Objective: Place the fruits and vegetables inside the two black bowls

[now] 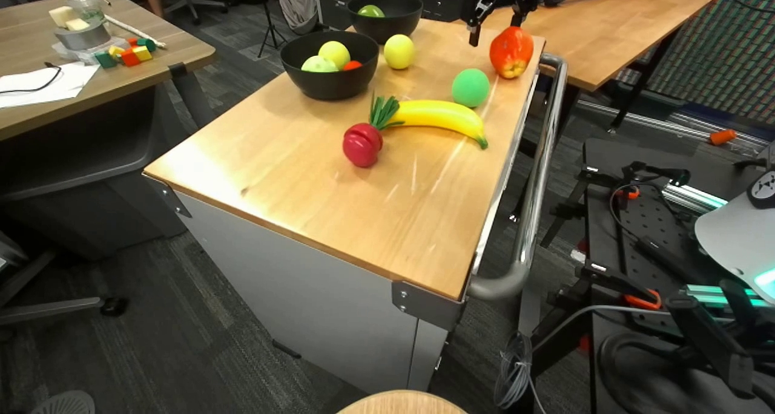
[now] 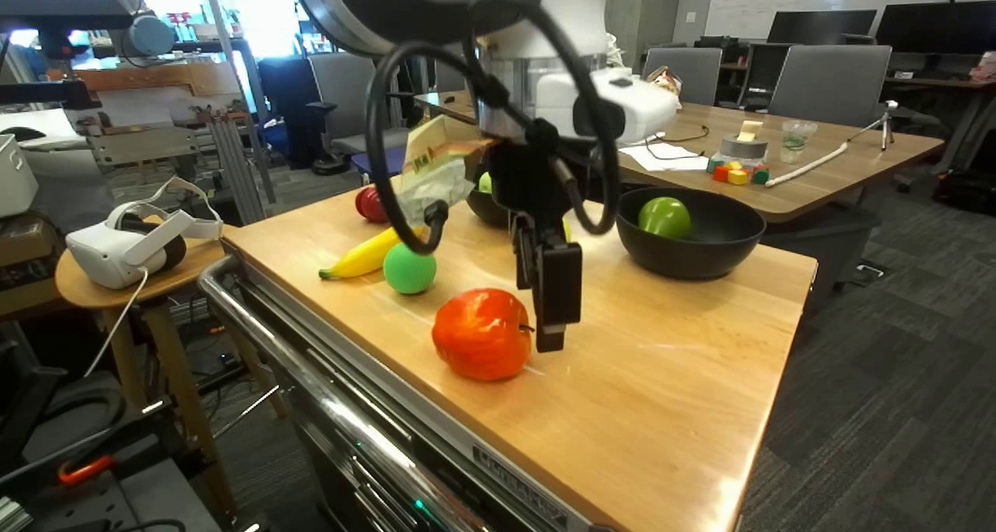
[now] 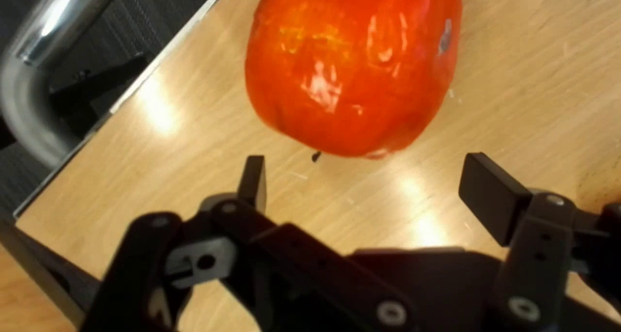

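While the gripper [image 3: 372, 189] has its jaws wide apart in the wrist view, the red-orange pepper [image 3: 351, 74] lies ahead of them on the wooden top [image 3: 204, 128]. In an exterior view, one black bowl [image 1: 330, 86] contains three visible pieces [image 1: 335, 52]; a yellow fruit [image 1: 399, 51], green ball [image 1: 470, 88], banana [image 1: 439, 115] and leafy red vegetable [image 1: 362, 144] lie outside. In an exterior view, the second black bowl [image 2: 692, 256] holds a green fruit [image 2: 664, 218].

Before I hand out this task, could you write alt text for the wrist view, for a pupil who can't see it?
A glossy red-orange pepper lies on a wooden top, cut off by the picture's upper edge. Lower in the picture, the tool stands open, holding nothing. A metal rail curves at upper left.
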